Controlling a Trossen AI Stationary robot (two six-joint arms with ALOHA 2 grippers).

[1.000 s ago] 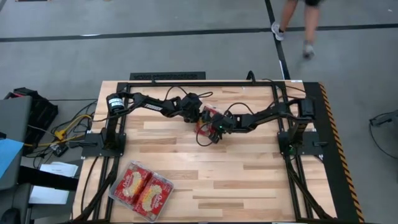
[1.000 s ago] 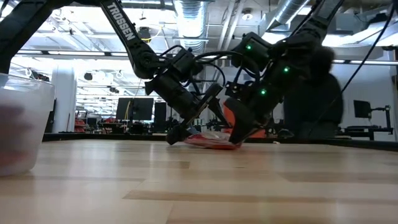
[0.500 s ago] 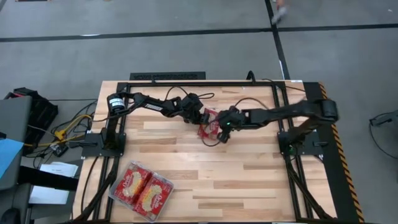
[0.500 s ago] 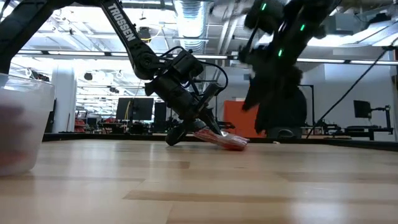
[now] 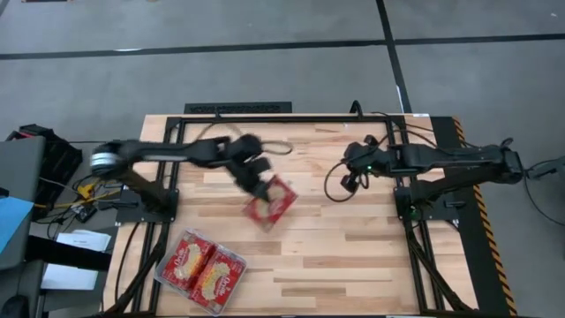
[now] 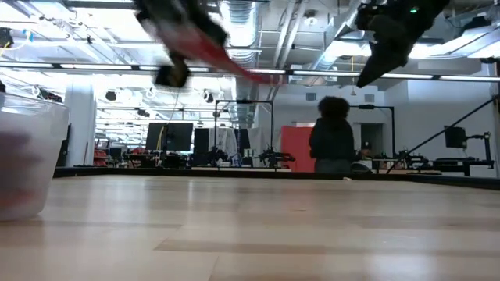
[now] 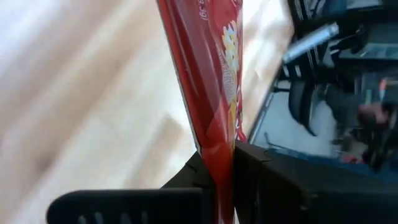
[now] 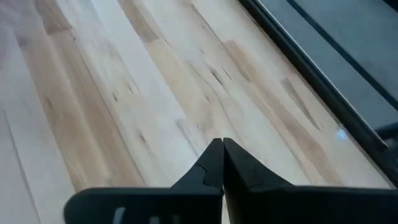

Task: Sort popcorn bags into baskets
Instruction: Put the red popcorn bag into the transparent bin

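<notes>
A clear tray (image 5: 168, 272) holding two popcorn bags (image 5: 201, 268) is seen at the worktop's (image 5: 353, 256) near left corner, well apart from both arms. Beyond it, a red popcorn bag (image 5: 270, 203) is held clamped by its edge in the left end effector (image 5: 257, 189), lifted clear of the worktop. Farther right, the right end effector (image 5: 350, 180) is closed on nothing, raised above bare wood.

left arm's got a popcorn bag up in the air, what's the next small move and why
Probably carry it toward the clear basket at the table's near-left corner. The left gripper is shut on the popcorn bag, lifted off the wood, and the basket already holds two bags. The right gripper is shut, empty, well aside.
</notes>
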